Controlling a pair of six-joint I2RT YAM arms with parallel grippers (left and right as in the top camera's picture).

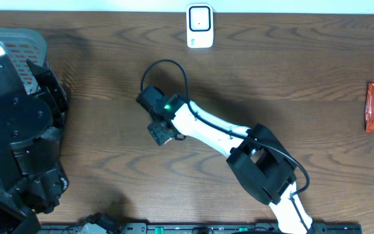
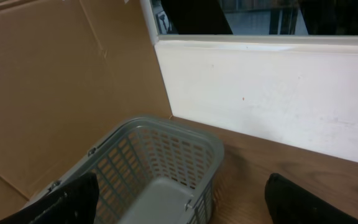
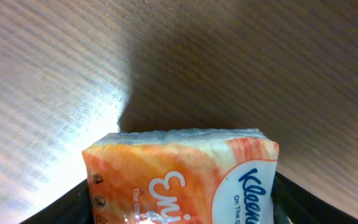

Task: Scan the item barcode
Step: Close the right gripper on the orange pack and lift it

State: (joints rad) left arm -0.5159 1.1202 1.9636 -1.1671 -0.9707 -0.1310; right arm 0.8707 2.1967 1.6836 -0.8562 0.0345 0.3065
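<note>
Tissue pack (image 3: 179,158), bottom cropped, between the right end effector (image 3: 180,182) tips

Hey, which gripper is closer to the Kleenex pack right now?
Right. The right gripper has a finger on each side of the Kleenex pack. The left gripper hangs open above the grey basket, well off to the left.

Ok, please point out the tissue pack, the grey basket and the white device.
tissue pack (image 3: 179,180), right wrist view, its orange front.
grey basket (image 2: 166,155), left wrist view, its far wall.
white device (image 1: 200,26), overhead view, its middle.
</note>
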